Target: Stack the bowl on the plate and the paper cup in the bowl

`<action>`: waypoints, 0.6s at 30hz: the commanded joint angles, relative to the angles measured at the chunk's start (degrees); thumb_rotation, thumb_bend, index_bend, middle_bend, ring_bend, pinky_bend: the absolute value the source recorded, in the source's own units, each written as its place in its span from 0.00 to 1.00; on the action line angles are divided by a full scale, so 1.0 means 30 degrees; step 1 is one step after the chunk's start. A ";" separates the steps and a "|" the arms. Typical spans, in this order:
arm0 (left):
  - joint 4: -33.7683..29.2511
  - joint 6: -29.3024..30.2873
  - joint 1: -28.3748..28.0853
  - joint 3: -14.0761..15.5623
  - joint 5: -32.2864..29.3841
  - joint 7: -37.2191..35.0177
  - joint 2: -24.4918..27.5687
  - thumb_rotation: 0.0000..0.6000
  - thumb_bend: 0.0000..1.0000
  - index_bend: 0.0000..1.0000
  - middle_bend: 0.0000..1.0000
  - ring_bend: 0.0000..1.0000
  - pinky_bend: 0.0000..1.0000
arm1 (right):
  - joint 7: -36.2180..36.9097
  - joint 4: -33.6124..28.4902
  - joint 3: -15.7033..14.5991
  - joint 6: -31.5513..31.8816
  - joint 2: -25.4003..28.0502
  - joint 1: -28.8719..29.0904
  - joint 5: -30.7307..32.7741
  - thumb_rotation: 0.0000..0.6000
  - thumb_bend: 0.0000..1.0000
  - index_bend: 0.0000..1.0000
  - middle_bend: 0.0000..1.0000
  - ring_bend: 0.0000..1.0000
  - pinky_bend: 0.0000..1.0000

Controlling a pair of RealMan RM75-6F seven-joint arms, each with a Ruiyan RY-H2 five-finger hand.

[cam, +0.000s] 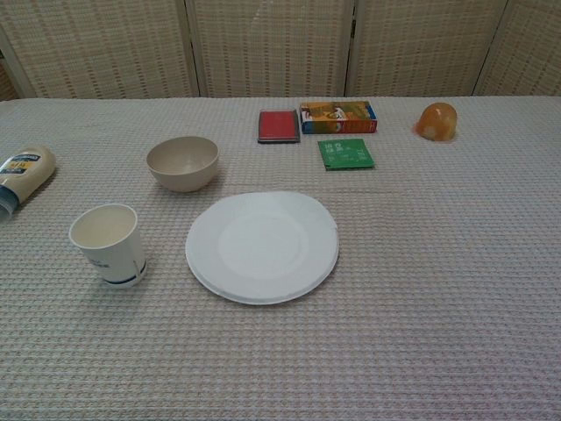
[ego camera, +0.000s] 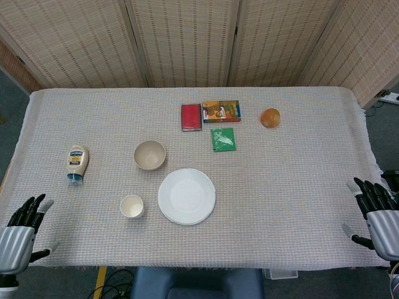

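Only the head view shows the hands. The left hand [ego camera: 19,233] and right hand [ego camera: 379,215] hover above the worktop's [ego camera: 299,180] near corners, fingers spread, holding nothing.

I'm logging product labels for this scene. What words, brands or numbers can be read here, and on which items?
None reads clearly.
Mayonnaise bottle: dark blue label with print, too small to read.
Colourful box: pictures and lettering, blurred.
Green packet: pale markings, illegible.
Red case: no text visible.
Paper cup: blue band and a faint mark, no readable words.
Bowl and plate: plain.
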 commanded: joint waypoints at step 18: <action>0.0311 -0.0857 -0.0678 0.0156 0.0659 -0.1209 0.0185 1.00 0.11 0.15 0.07 0.00 0.21 | -0.0382 -0.0257 -0.0179 0.0778 -0.0041 -0.0448 -0.0283 1.00 0.25 0.00 0.02 0.00 0.00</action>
